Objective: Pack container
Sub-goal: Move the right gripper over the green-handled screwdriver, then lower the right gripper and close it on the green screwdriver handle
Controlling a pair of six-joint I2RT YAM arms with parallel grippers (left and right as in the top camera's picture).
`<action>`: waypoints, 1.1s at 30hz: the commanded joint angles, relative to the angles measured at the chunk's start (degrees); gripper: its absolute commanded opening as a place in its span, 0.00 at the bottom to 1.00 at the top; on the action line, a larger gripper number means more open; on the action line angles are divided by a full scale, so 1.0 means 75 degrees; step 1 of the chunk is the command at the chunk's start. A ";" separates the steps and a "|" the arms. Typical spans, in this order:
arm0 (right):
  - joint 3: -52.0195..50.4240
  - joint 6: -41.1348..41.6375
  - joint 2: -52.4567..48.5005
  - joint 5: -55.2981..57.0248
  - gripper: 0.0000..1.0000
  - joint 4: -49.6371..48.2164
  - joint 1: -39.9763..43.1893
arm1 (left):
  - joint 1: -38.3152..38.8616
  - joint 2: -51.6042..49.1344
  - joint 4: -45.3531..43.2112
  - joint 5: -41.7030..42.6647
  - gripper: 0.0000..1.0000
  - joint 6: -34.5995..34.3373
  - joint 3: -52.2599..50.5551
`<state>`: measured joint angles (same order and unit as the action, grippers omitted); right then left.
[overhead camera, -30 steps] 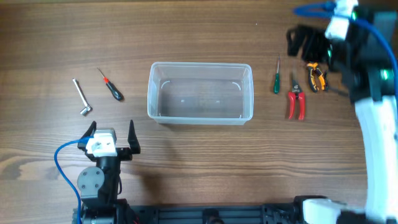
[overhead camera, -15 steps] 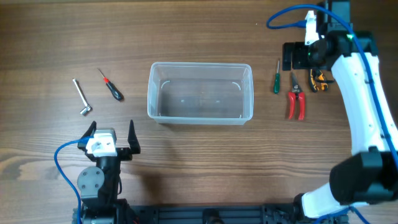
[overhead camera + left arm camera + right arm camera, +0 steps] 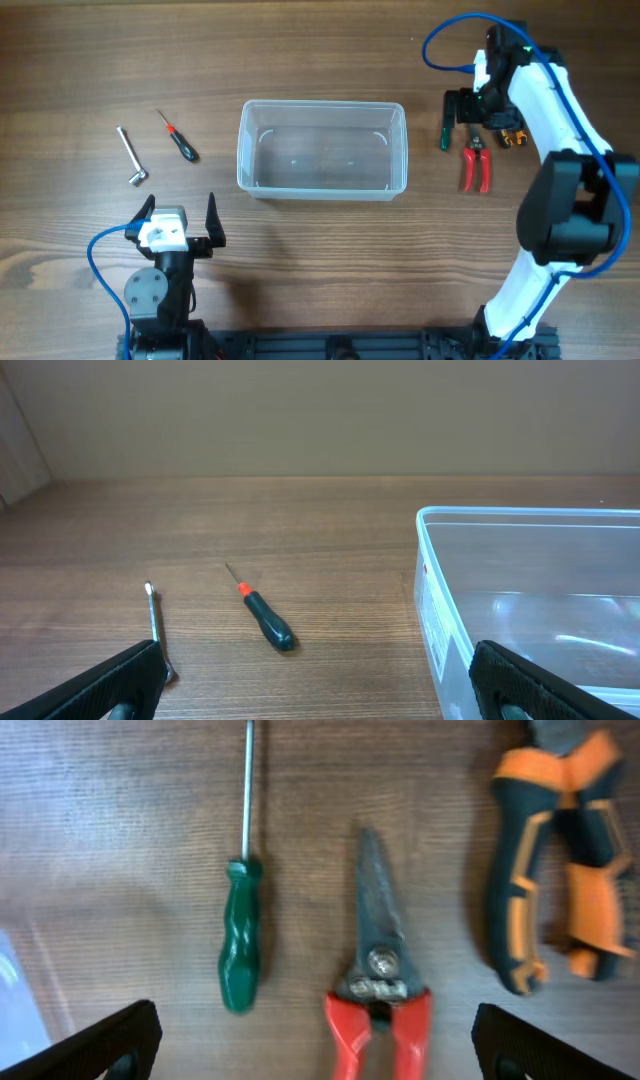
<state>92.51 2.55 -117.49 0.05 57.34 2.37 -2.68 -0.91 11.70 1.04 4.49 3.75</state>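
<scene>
Swinging inward, the right gripper [image 3: 470,110] had come over the green screwdriver [image 3: 444,131] and red pliers [image 3: 475,167], jaws wide and empty. The container [image 3: 322,190] sat at mid-table [image 3: 320,40]; the left gripper [image 3: 180,203] hung by the near edge, jaws likewise wide.

White-and-black arms [image 3: 552,96] carry blue cables [image 3: 92,258] and black jaws.

A wooden bench [image 3: 320,40] carries an L-shaped wrench [image 3: 131,157], a black-handled screwdriver [image 3: 179,138], a green-handled screwdriver [image 3: 241,935], red-handled snips [image 3: 378,950] and orange-and-black pliers [image 3: 515,900]
</scene>
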 commanded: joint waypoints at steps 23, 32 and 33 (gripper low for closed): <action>0.0076 0.0487 -0.0315 -0.0181 0.89 -0.0061 -0.0711 | 0.0044 0.0012 -0.0017 0.0117 1.00 0.0172 -0.0032; 0.0076 0.0688 -0.0565 -0.0181 0.74 -0.0026 -0.0577 | 0.0044 0.0012 -0.0017 0.0117 1.00 0.0172 -0.0032; 0.0076 0.0723 -0.0688 -0.0198 0.75 -0.0044 -0.0577 | 0.0044 0.0012 -0.0017 0.0117 1.00 0.0172 -0.0032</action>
<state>92.51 6.61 -118.98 -2.50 56.82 -1.96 -2.68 -0.91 11.70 1.04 4.49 3.75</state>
